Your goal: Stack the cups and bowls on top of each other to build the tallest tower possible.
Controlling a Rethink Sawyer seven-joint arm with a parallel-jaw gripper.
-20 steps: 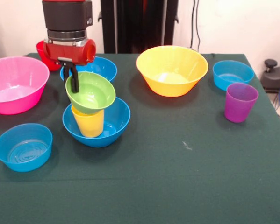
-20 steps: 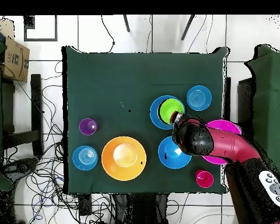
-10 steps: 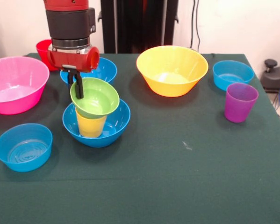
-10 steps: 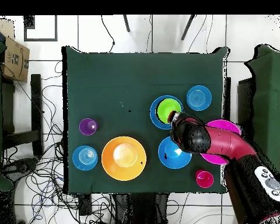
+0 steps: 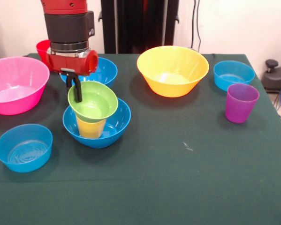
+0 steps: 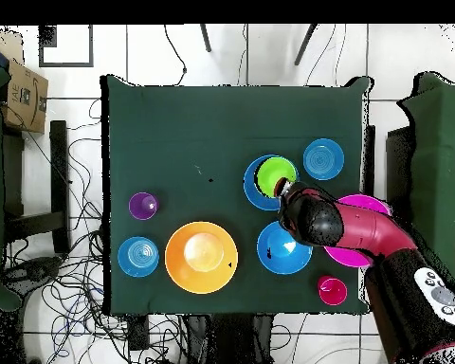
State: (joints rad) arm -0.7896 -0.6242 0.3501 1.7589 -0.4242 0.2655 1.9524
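Green bowl (image 5: 93, 102) going on the yellow cup (image 5: 90, 128)

The gripper (image 5: 73, 91) has its fingers pinched on the green bowl's rim – one inside, one outside – and the bowl sits tipped on the yellow cup, which stands in a blue bowl (image 5: 97, 124) near the middle of the table (image 5: 178, 178). To do this well, I think the bowl must be made flat and set right over the cup before the fingers let go – a tipped bowl could slide off or knock the cup over. The purple cup (image 5: 241, 102) waits well apart.
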